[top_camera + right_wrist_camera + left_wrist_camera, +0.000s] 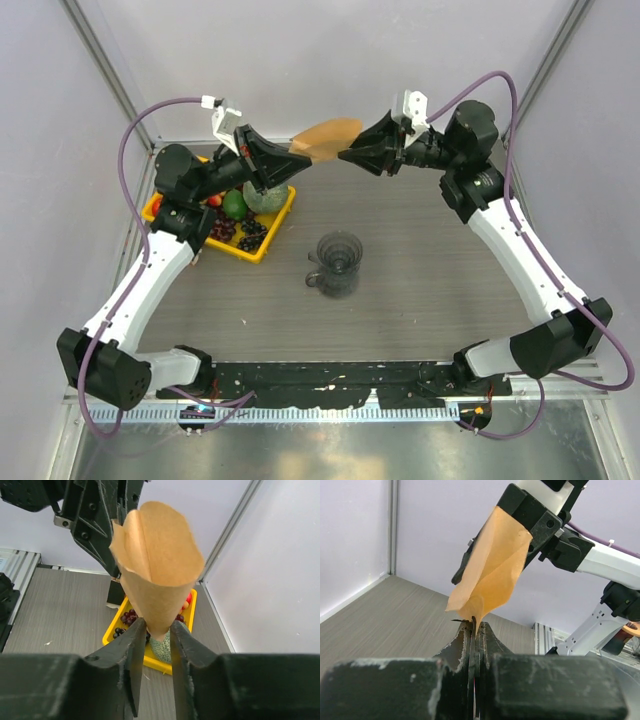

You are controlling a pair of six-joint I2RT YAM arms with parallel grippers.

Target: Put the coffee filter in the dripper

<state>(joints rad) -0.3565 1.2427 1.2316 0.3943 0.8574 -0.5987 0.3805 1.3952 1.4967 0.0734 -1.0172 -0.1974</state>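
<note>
The coffee filter (325, 134) is a light-brown paper cone held in the air above the back of the table, between both grippers. My left gripper (293, 152) is shut on its edge; in the left wrist view the jaws (476, 623) pinch the paper (492, 570). My right gripper (345, 155) is part open around the cone's pointed end (157, 565), with a finger on each side (156, 628). The cone's mouth is spread open. The dripper (338, 263), a clear ribbed glass vessel with a handle, stands empty at mid-table, well below and in front of the filter.
A yellow fruit tray (262, 247) with a melon (262, 196), an avocado and dark grapes sits at the back left, under the left arm. It also shows in the right wrist view (114, 639). Frame posts and white walls enclose the table.
</note>
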